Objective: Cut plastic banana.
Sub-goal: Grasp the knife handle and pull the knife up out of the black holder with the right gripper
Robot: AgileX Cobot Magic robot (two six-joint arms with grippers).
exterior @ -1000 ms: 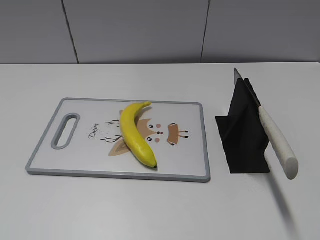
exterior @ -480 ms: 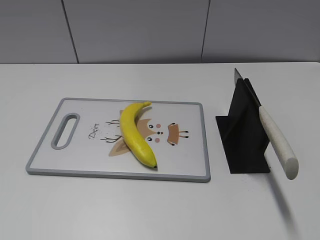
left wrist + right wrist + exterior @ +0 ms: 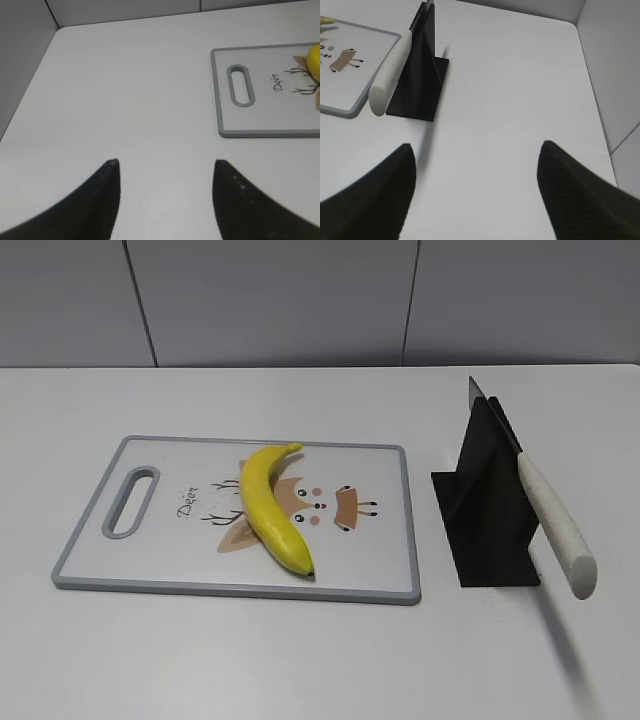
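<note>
The plastic banana (image 3: 270, 508) is bright yellow and curved, lying on the white cutting board (image 3: 370, 560), stem to the back. A sliver of it shows in the left wrist view (image 3: 314, 60). A knife (image 3: 555, 525) with a cream handle rests slanted in a black stand (image 3: 485, 510), blade tip up; it also shows in the right wrist view (image 3: 390, 75). My left gripper (image 3: 166, 162) is open and empty over bare table left of the board. My right gripper (image 3: 477, 145) is open and empty, right of the stand. Neither gripper shows in the exterior view.
The cutting board (image 3: 225, 95) has a grey rim, a handle slot (image 3: 240, 85) at its left end and a deer drawing. A grey wall runs behind the white table. The table's left edge and right edge show in the wrist views.
</note>
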